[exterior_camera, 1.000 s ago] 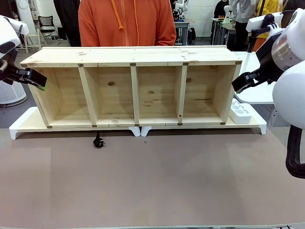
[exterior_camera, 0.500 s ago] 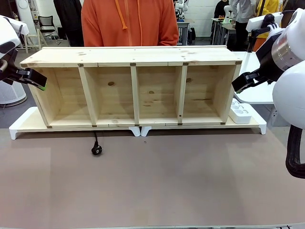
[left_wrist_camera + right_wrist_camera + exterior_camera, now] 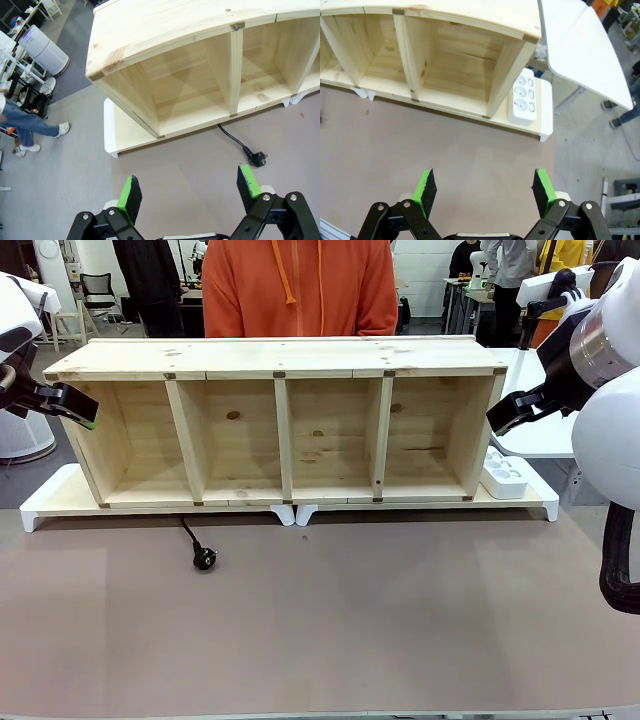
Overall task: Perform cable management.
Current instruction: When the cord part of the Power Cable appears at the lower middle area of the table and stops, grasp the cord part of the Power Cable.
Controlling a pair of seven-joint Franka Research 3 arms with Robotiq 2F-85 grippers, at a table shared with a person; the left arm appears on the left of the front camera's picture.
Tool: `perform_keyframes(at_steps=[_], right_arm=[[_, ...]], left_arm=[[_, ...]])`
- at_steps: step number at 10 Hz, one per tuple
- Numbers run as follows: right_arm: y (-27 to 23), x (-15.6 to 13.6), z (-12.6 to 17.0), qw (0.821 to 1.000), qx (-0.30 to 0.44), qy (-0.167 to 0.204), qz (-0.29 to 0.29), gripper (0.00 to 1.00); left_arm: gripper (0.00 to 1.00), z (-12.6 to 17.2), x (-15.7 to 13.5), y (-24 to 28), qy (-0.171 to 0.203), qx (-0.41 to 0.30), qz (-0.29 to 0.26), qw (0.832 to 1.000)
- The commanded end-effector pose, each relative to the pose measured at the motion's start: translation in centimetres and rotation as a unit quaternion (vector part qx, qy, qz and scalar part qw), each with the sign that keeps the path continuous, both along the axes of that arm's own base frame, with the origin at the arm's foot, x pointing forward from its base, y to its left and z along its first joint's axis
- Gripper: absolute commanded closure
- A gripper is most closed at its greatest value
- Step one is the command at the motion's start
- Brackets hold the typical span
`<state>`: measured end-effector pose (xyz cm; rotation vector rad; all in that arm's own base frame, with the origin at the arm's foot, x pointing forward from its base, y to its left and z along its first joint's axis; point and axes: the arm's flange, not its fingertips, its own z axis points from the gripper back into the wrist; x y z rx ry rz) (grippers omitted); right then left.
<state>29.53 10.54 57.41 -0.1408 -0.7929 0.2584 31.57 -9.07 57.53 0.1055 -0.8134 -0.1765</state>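
Clearly out on the table (image 3: 400, 620) at seven o'clock from the wooden shelf (image 3: 300, 355): the cable (image 3: 188, 535), ending in its plug (image 3: 204, 559). Probably handles light and limp, so grip the stiffer neck behind the plug. Spread wide and empty: left gripper (image 3: 190, 192) and right gripper (image 3: 485, 192).

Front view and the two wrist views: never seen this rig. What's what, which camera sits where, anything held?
Two white robot arms share a brown table with a person in orange across it. The front view looks from between the arms; each wrist view looks down from that arm's wrist. On the table: a wooden shelf with four open compartments, a white power strip beside its right end, and a black cable running out from under the shelf, its plug lying loose in front. The left end effector and right end effector are both open and hold nothing.
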Motion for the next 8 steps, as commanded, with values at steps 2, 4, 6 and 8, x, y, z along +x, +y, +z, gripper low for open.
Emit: perform_keyframes(at_steps=[2,4,6,8], right_arm=[[0.07,0.00,-0.02,1.000,-0.001,0.000,0.000,0.00],[0.07,0.00,-0.02,1.000,-0.001,0.000,0.000,0.00],[0.07,0.00,-0.02,1.000,-0.001,0.000,0.000,0.00],[0.07,0.00,-0.02,1.000,-0.001,0.000,0.000,0.00]], left_arm=[[0.00,-0.07,0.04,-0.07,0.001,0.000,0.001,1.000],[0.00,-0.07,0.04,-0.07,0.001,0.000,0.001,1.000],[0.00,-0.07,0.04,-0.07,0.001,0.000,0.001,1.000],[0.00,-0.07,0.04,-0.07,0.001,0.000,0.001,1.000]])
